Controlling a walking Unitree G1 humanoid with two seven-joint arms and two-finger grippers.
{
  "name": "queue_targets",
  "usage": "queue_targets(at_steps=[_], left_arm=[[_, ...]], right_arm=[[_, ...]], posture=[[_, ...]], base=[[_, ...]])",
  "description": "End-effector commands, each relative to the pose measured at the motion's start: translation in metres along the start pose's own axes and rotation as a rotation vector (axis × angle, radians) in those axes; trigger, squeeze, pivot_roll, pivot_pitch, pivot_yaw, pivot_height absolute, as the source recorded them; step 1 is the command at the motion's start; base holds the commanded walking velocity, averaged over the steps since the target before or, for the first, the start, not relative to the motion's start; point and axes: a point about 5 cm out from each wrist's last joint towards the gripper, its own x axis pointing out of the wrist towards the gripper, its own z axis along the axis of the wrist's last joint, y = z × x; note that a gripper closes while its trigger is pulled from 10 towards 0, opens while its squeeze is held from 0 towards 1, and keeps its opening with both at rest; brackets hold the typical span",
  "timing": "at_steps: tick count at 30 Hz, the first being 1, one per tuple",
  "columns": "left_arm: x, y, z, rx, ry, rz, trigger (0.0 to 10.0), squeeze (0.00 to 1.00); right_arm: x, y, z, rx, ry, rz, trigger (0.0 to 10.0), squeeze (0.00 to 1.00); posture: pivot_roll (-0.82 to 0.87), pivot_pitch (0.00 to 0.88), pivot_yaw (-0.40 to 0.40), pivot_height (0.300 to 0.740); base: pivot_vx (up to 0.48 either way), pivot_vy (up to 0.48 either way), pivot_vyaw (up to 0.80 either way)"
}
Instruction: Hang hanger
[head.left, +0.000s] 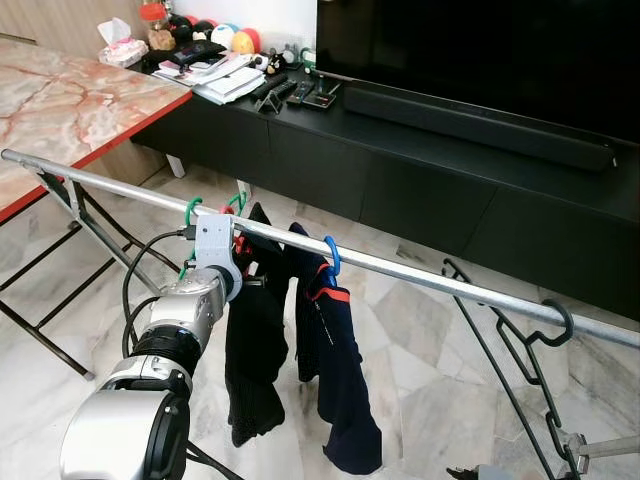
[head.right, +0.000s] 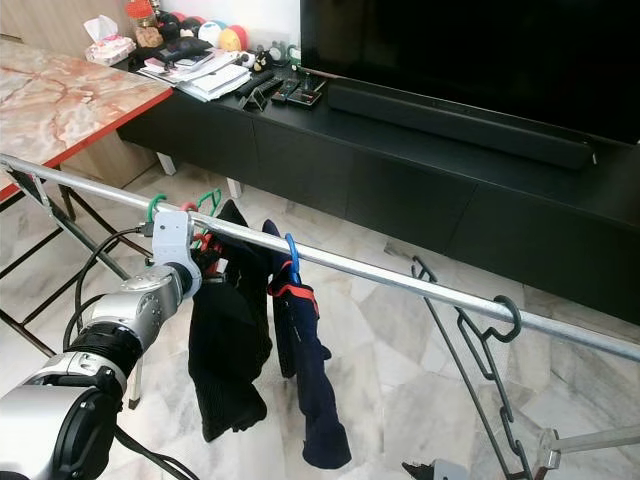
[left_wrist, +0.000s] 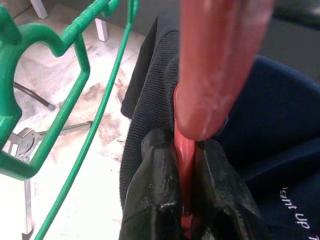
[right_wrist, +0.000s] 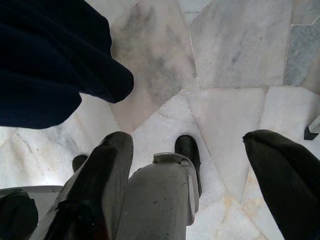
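Left hand (left_wrist: 186, 200) clamped on the red hanger (left_wrist: 210, 75), raised to the steel rail (head.left: 420, 272) to seat its hook among the dark garments (head.left: 255, 340). Right hand (right_wrist: 190, 165) spread open, idle above the floor (right_wrist: 225, 60).

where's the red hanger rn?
In the left gripper, pinched between its fingers at the metal rail, between the green hanger and blue hanger.
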Motion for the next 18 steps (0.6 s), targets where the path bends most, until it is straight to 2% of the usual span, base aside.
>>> queue_targets(at_steps=[1, 4, 7, 11, 13, 15, 18], left_arm=[[0.000, 0.000, -0.014, 0.018, 0.079, -0.003, 0.0, 0.00], [0.000, 0.000, -0.016, 0.027, 0.092, -0.007, 0.0, 0.00], [-0.001, -0.001, -0.023, 0.071, 0.127, -0.016, 0.0, 0.00], [-0.001, 0.003, -0.025, 0.123, 0.128, 0.000, 0.0, 0.00], [-0.001, 0.004, -0.023, 0.132, 0.109, 0.002, 0.0, 0.00], [-0.002, 0.005, -0.009, 0.126, 0.014, -0.017, 0.0, 0.00], [-0.004, 0.009, 0.002, 0.161, -0.051, -0.043, 0.0, 0.00]], right_arm=[[-0.001, 0.000, -0.006, 0.012, 0.017, -0.004, 10.0, 0.00], [-0.001, 0.000, -0.006, 0.012, 0.017, -0.004, 10.0, 0.00], [-0.001, 0.000, -0.005, 0.013, 0.018, -0.004, 10.0, 0.00], [-0.001, 0.000, -0.005, 0.014, 0.017, -0.005, 10.0, 0.00], [-0.001, 0.000, -0.005, 0.016, 0.017, -0.005, 10.0, 0.00], [-0.001, 0.000, -0.005, 0.016, 0.016, -0.007, 10.0, 0.00], [-0.001, 0.000, -0.005, 0.017, 0.016, -0.008, 10.0, 0.00]], posture=[[-0.09, 0.130, 0.005, 0.740], [-0.09, 0.132, 0.004, 0.740], [-0.09, 0.137, 0.004, 0.740], [-0.09, 0.138, 0.003, 0.740], [-0.08, 0.140, 0.002, 0.740], [-0.08, 0.142, 0.002, 0.740], [-0.07, 0.142, -0.001, 0.740]], base=[[0.000, 0.000, 0.00], [0.000, 0.000, 0.00], [0.000, 0.000, 0.00], [0.000, 0.000, 0.00], [0.000, 0.000, 0.00], [0.000, 0.000, 0.00], [0.000, 0.000, 0.00]])
